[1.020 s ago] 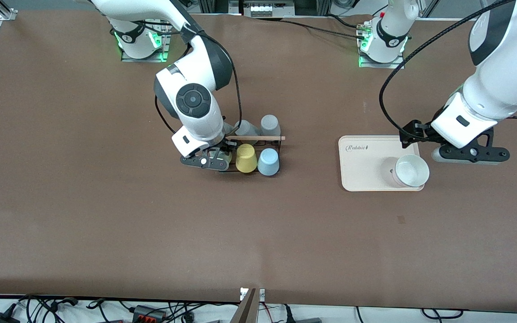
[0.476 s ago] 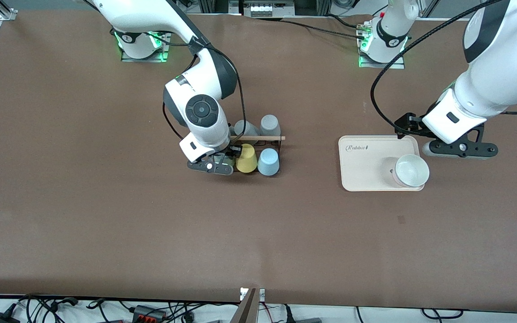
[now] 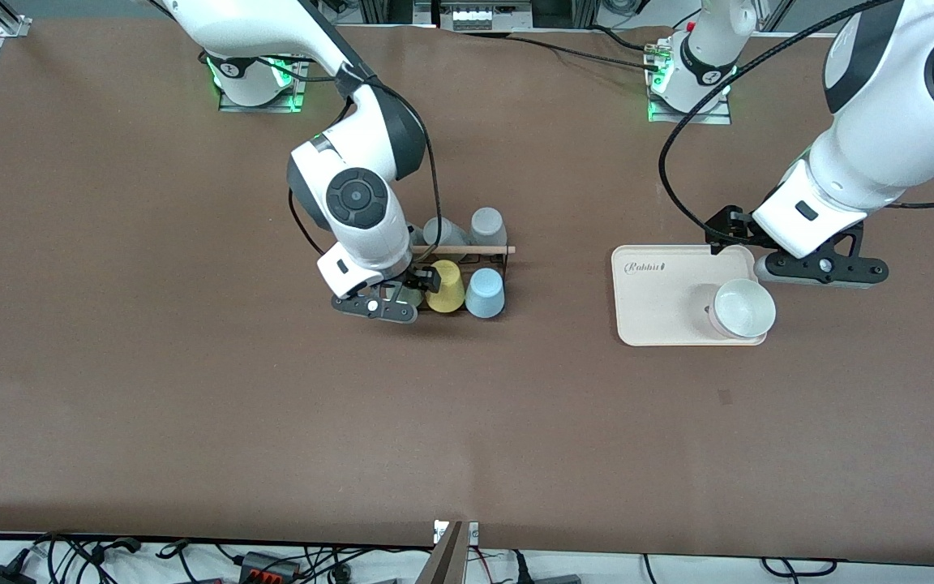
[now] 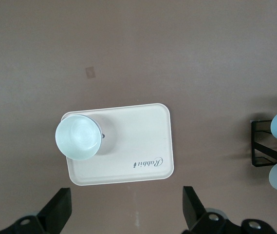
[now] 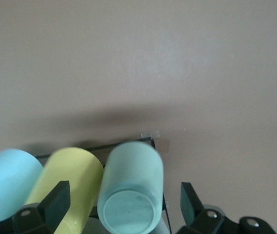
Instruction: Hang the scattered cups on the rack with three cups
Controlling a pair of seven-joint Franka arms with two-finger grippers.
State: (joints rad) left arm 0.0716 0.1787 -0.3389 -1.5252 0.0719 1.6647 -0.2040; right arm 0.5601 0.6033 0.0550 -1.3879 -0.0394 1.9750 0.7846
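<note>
Right gripper is hanging over the rack at its right-arm end, fingers spread wide either side of the mint-green cup, not touching it; that cup is sitting upside down on the rack beside the yellow tumbler, the light blue cup next along. Two grey cups are showing on the rack's row farther from the front camera; left gripper is hovering just off the cream tray holding the white bowl, fingers wide, holding nothing.

The right arm reaches out from its base and bends down sharply at the wrist, its right gripper low with fingers spread wide. The left arm arcs high from its base, and its left gripper hangs with fingers parted too.
</note>
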